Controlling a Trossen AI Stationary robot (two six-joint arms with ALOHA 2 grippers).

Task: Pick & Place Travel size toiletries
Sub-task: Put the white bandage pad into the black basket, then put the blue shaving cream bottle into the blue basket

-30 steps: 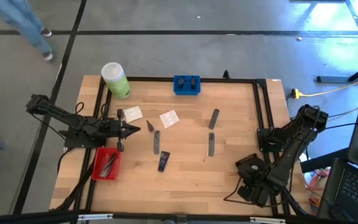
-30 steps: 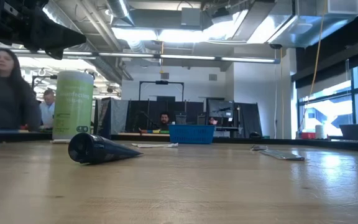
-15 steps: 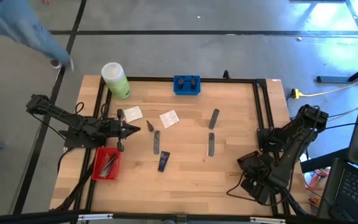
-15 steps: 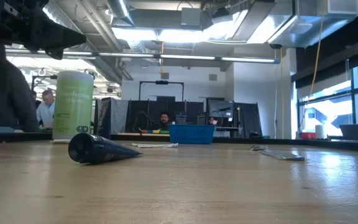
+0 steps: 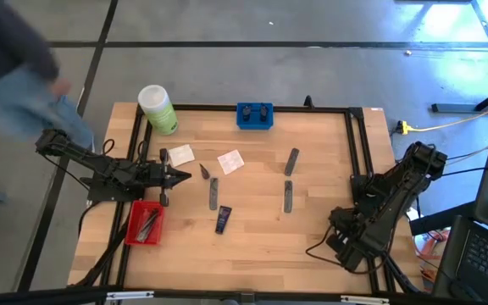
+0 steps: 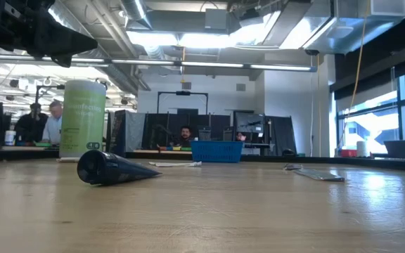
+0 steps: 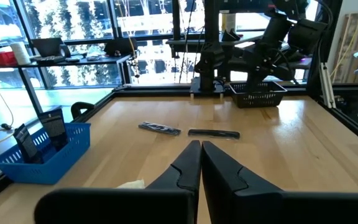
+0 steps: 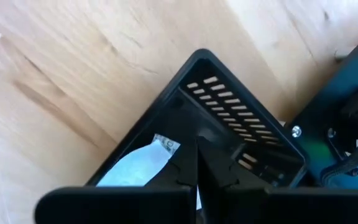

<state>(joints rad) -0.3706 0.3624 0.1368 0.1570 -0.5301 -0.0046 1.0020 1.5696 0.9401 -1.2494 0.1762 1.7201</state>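
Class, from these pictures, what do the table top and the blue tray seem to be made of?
Table top: apparently wood with a light, smooth finish; joined planks and grain lines show. Blue tray: probably moulded plastic; even colour and an open lattice wall suggest it.

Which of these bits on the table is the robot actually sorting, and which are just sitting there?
Part of the job:
three slim grey tubes
two flat white square sachets
small dark cone
dark navy tube

Just lying about:
big light-green bottle with a white cap

Part of the job, for sorting into:
red tray
blue tray
black tray
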